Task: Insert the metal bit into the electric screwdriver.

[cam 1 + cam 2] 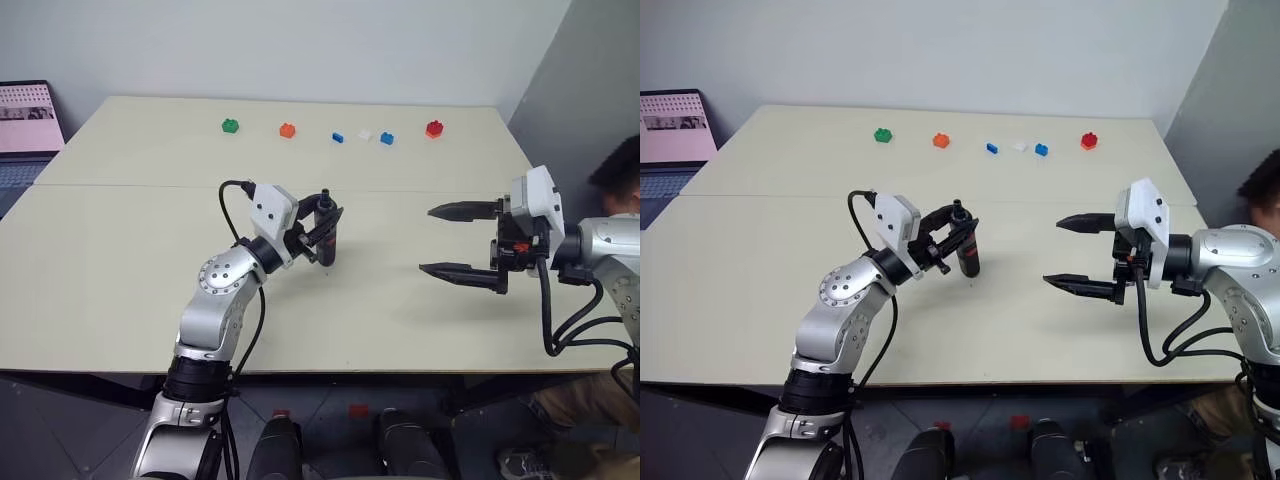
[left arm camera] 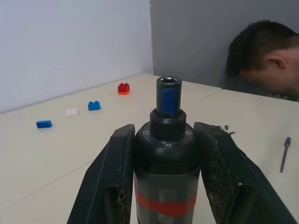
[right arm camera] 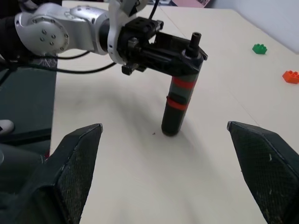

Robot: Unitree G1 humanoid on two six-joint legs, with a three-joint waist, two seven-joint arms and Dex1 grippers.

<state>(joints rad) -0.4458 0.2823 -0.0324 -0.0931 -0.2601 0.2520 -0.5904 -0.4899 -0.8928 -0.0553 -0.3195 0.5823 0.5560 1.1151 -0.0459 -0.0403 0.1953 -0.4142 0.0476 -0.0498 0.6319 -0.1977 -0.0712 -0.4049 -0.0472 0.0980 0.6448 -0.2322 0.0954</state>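
— Between our left gripper's [image 1: 322,228] two black fingers, what do we hold?

— We clamp the electric screwdriver [image 3: 180,100], a slim black cylinder with two red bands around its body. It stands upright, its lower end at or just above the table; we cannot tell whether it touches. At its upper end a narrower black collar carries a hollow socket with a blue panel on its side.

— And the bit?

— A very thin dark metal rod [image 2: 284,154] with a bluish end lies flat on the table, well apart from the screwdriver, near a person's head [image 2: 266,58] at the table's edge.

— Our right gripper [image 1: 1080,254]?

— It is spread wide and holds nothing, hovering over the table and pointing toward the screwdriver. Its finger pads [image 3: 77,158] have a rough cross-hatched texture.

— The surface?

— A pale beige table [image 1: 130,270], smooth and matt, with a seam across it. Small plastic bricks line the far side: green [image 1: 231,125], orange [image 1: 287,130], blue [image 1: 338,137], white [image 1: 365,134], blue [image 1: 387,139], red [image 1: 434,129]. Behind stand light grey walls.
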